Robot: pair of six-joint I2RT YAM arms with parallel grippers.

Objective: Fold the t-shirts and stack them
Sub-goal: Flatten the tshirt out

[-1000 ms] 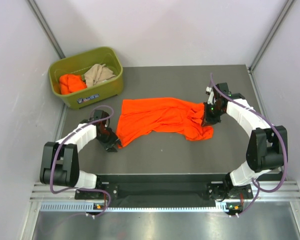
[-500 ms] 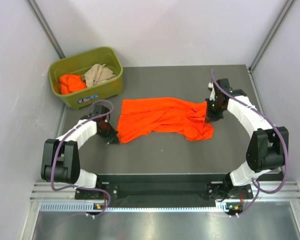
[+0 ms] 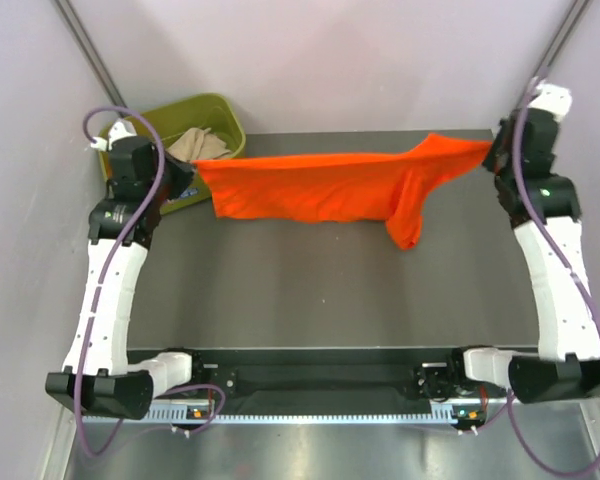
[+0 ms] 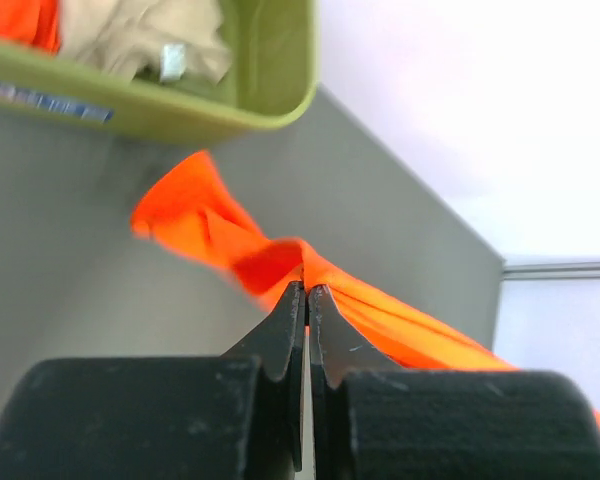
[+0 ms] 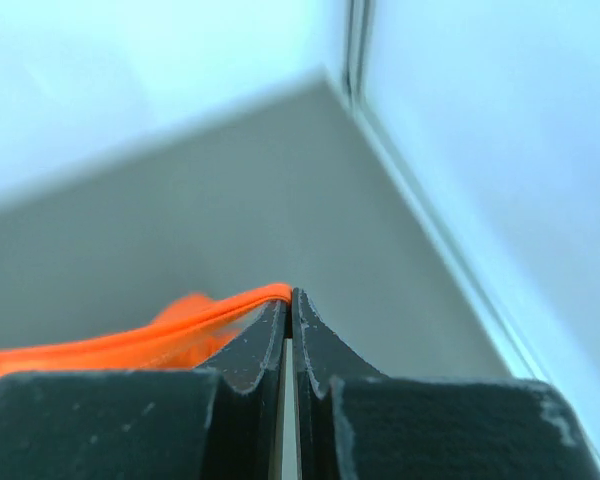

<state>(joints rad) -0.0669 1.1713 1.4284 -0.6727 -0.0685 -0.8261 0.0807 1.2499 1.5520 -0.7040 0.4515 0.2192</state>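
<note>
Raised between both arms, the orange t-shirt (image 3: 320,185) is clamped at each end by the left gripper (image 3: 194,172) and the right gripper (image 3: 491,155).
Top view: the shirt spans the air above the table (image 3: 310,290), one sleeve drooping; its left end is by the olive-green bin (image 3: 220,104), which holds a beige t-shirt (image 3: 200,143). Left wrist: fingers pressed together on bunched orange cloth, bin behind. Right wrist: fingers pinching the shirt's edge, table corner beyond.

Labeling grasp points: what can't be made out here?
Top view: left arm covers part of the green bin; contents hidden.
Left wrist: bin cut off by top edge; orange t-shirt blurred near the left tool.
Right wrist: t-shirt cut off at left edge, partly behind the right tool; grasped part unclear.
</note>
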